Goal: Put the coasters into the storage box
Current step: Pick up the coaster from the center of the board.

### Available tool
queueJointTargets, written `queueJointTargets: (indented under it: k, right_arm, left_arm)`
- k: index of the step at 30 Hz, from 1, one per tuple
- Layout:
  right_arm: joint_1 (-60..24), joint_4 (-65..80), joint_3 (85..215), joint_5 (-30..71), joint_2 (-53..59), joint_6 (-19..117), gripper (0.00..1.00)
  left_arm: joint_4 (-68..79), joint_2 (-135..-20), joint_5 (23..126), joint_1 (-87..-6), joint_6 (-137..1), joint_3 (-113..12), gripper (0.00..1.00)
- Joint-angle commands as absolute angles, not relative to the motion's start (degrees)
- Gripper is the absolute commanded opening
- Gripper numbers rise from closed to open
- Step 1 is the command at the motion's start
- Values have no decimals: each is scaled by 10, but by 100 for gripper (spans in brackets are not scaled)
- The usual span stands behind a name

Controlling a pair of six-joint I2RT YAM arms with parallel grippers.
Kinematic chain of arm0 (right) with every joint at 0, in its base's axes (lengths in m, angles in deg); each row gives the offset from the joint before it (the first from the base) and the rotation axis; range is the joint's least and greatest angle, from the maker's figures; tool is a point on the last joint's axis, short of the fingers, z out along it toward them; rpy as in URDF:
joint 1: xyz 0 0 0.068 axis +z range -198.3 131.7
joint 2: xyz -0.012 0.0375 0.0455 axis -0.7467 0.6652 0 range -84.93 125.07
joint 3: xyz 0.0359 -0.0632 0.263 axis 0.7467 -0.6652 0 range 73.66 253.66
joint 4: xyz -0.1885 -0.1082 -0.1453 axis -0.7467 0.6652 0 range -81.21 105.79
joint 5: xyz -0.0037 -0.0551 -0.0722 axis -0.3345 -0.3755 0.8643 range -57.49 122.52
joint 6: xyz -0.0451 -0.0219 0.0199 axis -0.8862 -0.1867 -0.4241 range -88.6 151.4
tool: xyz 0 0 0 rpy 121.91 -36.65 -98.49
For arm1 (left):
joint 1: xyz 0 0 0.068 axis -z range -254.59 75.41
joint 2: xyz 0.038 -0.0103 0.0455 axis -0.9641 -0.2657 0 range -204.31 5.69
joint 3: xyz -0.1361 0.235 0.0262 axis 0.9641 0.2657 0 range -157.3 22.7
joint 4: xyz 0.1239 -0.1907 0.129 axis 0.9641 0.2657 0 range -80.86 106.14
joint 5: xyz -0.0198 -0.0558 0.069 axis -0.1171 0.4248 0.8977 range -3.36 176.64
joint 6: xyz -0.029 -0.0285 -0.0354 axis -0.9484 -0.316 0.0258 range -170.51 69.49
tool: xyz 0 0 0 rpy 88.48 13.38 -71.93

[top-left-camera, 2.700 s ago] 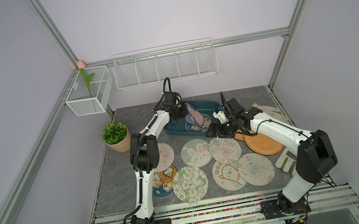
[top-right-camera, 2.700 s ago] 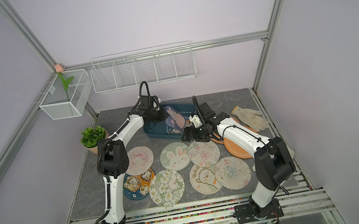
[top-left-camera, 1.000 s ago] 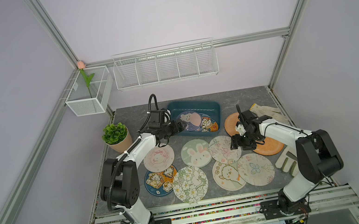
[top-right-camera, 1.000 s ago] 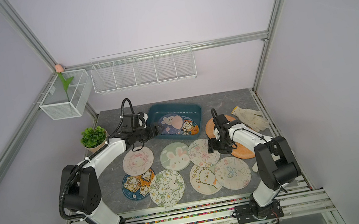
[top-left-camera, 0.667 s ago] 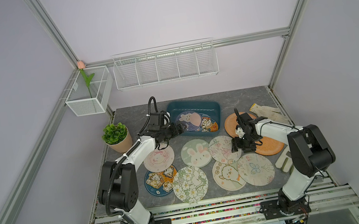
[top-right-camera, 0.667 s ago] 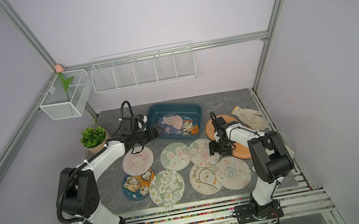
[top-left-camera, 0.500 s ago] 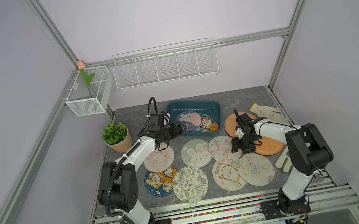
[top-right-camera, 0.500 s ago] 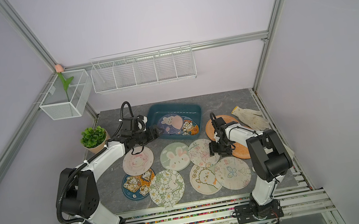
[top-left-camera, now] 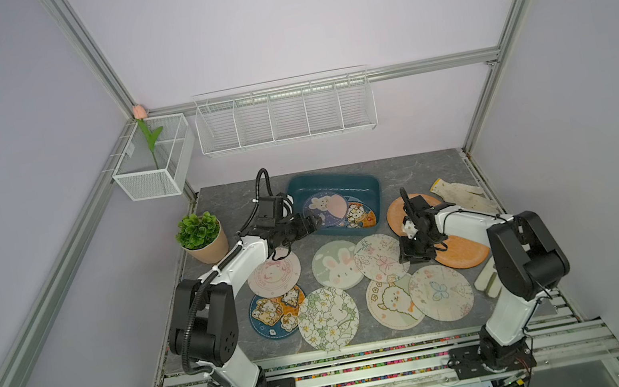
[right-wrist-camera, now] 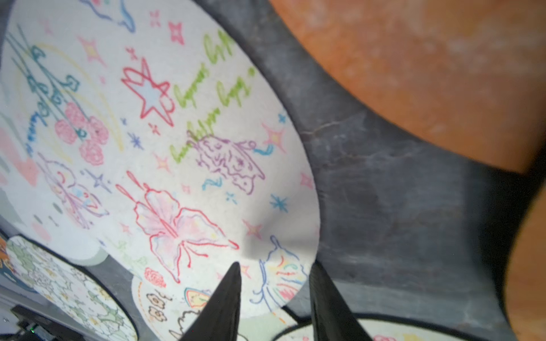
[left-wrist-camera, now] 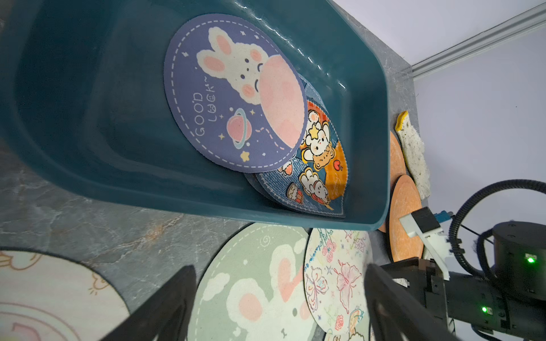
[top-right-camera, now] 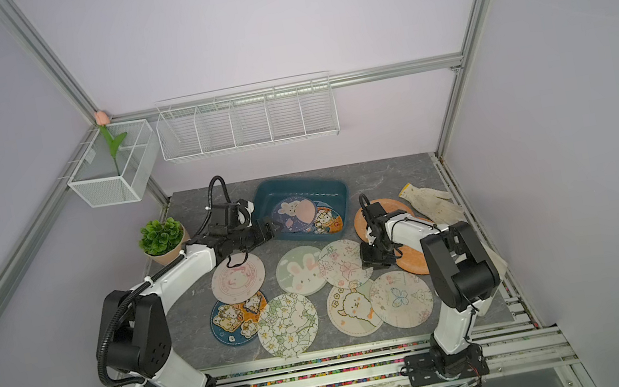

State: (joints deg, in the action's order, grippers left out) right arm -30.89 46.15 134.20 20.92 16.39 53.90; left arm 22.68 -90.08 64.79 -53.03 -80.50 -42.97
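The teal storage box (top-left-camera: 330, 176) (top-right-camera: 298, 183) (left-wrist-camera: 88, 118) stands at the back and holds a purple bunny coaster (top-left-camera: 323, 209) (left-wrist-camera: 230, 97) lying over a bear-print one (left-wrist-camera: 322, 165). My left gripper (top-left-camera: 314, 223) (top-right-camera: 269, 228) (left-wrist-camera: 279, 267) hovers open and empty at the box's near left rim. My right gripper (top-left-camera: 414, 258) (top-right-camera: 375, 263) (right-wrist-camera: 274, 265) is down at the right rim of the butterfly coaster (top-left-camera: 379, 257) (right-wrist-camera: 177, 147). Its jaws stand narrowly apart astride that rim, which puckers slightly; the coaster still lies on the table.
Several more coasters lie on the grey table, among them a green bunny one (top-left-camera: 336, 266) and two orange ones (top-left-camera: 460, 254) (top-left-camera: 396, 210). Work gloves (top-left-camera: 463, 191) lie at the right, a potted plant (top-left-camera: 201, 237) at the left. Wire baskets (top-left-camera: 285, 114) hang on the walls.
The left arm has left the purple bunny coaster in the box and drawn back to its near left rim. The right arm has come down onto the butterfly coaster's rim and its jaws have narrowed.
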Motion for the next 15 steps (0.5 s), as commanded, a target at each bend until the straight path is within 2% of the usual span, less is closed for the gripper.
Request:
queueJointTargets:
  k: [1, 3, 7, 15]
  right_arm:
    - [-300, 434, 1325, 194, 210, 541, 36]
    - [-298, 428, 1327, 188, 217, 544, 32]
    - [-294, 414, 1328, 182, 221, 551, 31]
    - [-294, 399, 1335, 172, 222, 551, 37]
  left_arm:
    - [225, -884, 655, -527, -811, -424, 89]
    - [227, -882, 655, -528, -811, -423, 89]
    - [231, -878, 655, -528, -809, -418, 89]
    - [241, -874, 646, -498, -807, -390, 89]
